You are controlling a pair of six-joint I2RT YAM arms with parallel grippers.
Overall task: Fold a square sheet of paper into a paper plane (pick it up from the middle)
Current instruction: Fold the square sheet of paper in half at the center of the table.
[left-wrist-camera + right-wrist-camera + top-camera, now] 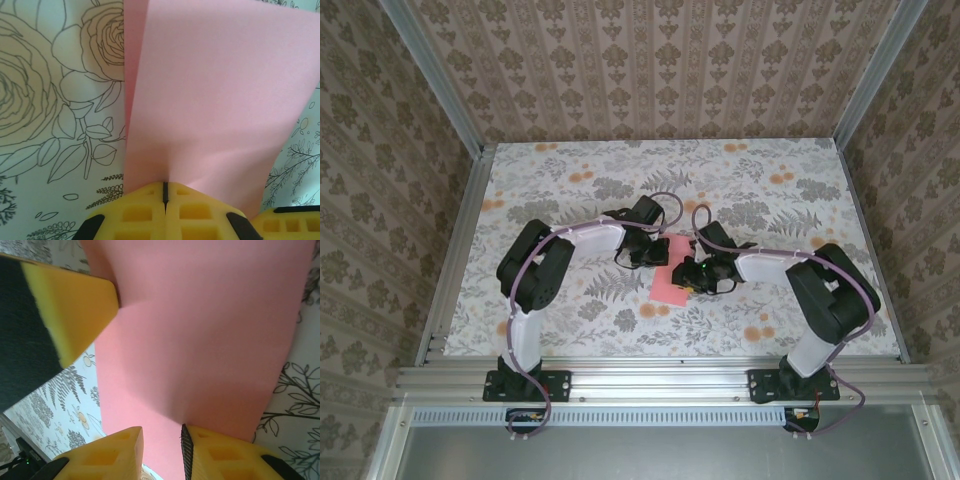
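Note:
The square sheet of paper is salmon pink and sits at the middle of the table between both grippers. My left gripper is shut on its left edge, and the sheet bows up from the pinch. From above, my left gripper is at the sheet's far left corner and my right gripper is at its right side. My right gripper stands open with a gap between its fingers. The paper runs into that gap, with a soft crease ending at the right fingertip. The left gripper's yellow finger pinches the far corner.
The floral tablecloth covers the table. Patterned walls and aluminium posts close in the left, right and back sides. Both arms bend inward from their bases at the near rail.

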